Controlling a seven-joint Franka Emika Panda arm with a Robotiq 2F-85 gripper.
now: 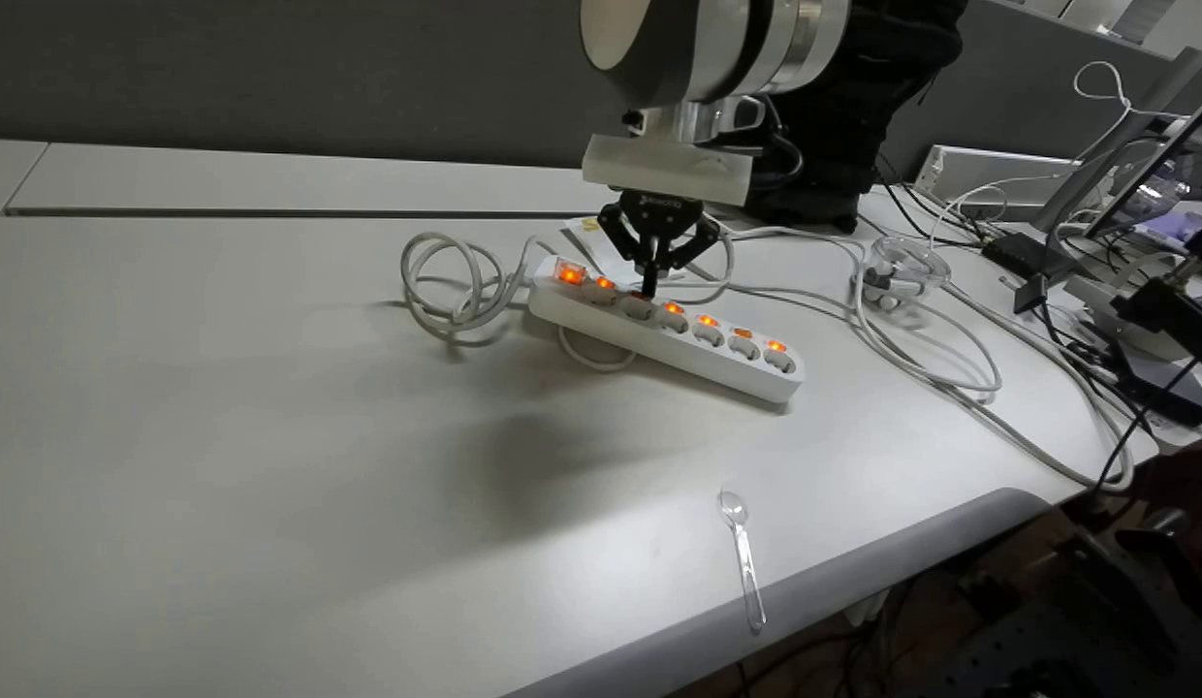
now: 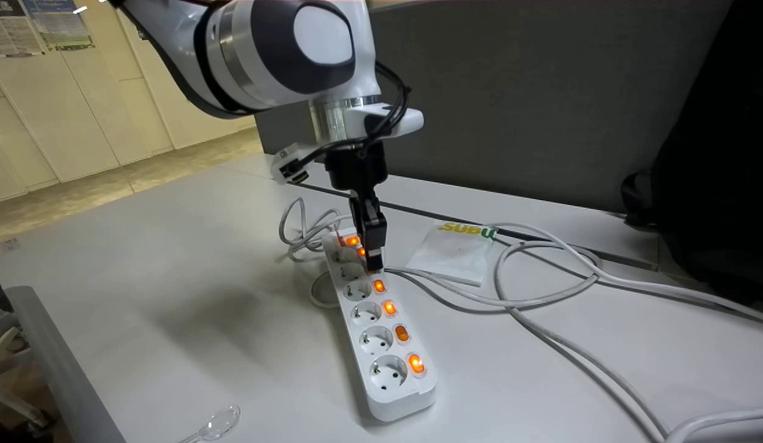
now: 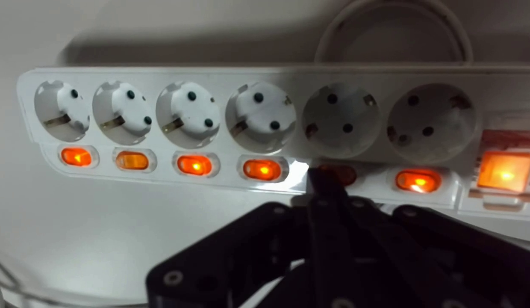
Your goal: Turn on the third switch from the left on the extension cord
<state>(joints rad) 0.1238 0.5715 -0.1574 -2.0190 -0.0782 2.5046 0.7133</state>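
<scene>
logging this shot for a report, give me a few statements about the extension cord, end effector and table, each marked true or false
1. The square switch on the extension cord is lit. True.
2. Every other switch is lit too. False: in the wrist view the second switch from the left is unlit.
3. The end effector is shut. True.
4. It is at the square switch. False: it is at the third switch, counting the square one as first.
5. The clear spoon lies on the table. True.

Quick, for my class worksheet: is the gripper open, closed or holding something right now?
Gripper: closed, holding nothing, its jaws together at a switch on the power strip.
</scene>
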